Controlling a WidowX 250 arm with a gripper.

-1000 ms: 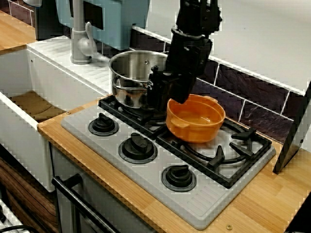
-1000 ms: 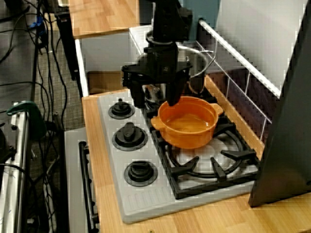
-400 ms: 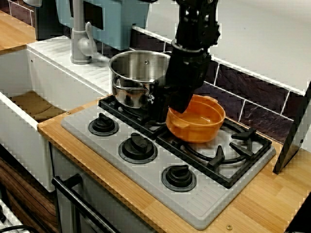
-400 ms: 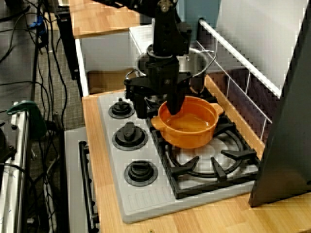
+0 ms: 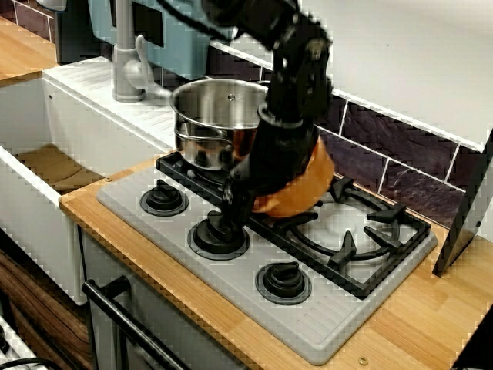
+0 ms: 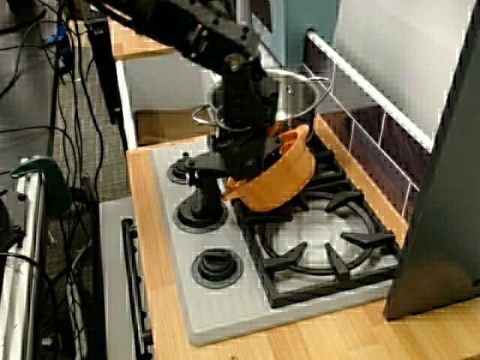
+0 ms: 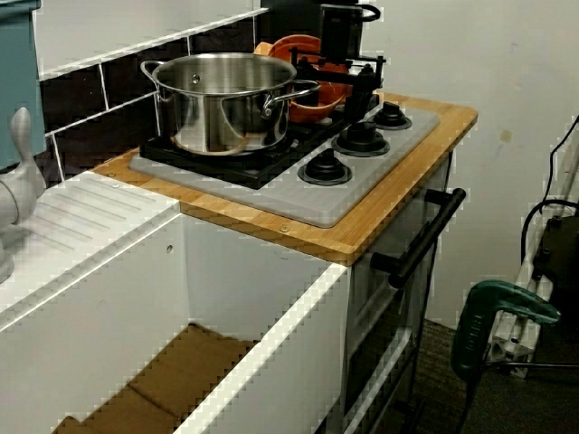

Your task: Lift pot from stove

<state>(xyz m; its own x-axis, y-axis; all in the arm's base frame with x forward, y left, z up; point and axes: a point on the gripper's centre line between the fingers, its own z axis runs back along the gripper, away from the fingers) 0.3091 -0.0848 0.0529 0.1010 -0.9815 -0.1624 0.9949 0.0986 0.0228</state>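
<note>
The orange pot [image 5: 310, 185] hangs steeply tilted in my gripper [image 5: 248, 199], its opening turned toward the arm and its low edge close to the black grate. In the view from the right end of the stove, the pot [image 6: 279, 178] sits over the grate's left part, with the gripper [image 6: 222, 178] shut on its near rim; one finger [image 6: 201, 171] hangs outside, just over the middle knob [image 6: 199, 213]. From the sink side, the pot [image 7: 301, 52] shows behind the steel pot, with the gripper [image 7: 342, 80] in front of it. The grey stove [image 5: 362, 324] has an uncovered right burner [image 5: 347, 223].
A large shiny steel pot [image 5: 216, 119] stands on the back-left burner, touching distance from the arm. Three black knobs line the stove front [image 5: 283, 281]. A dark tiled wall [image 5: 400, 166] runs behind, a dark panel [image 5: 466, 216] leans at the right, and a white sink [image 5: 46, 154] lies left.
The gripper closed on the pot's near rim and raised it. The pot went from level on the burner to steeply tilted, shifted left toward the knobs. The right burner is now uncovered.
</note>
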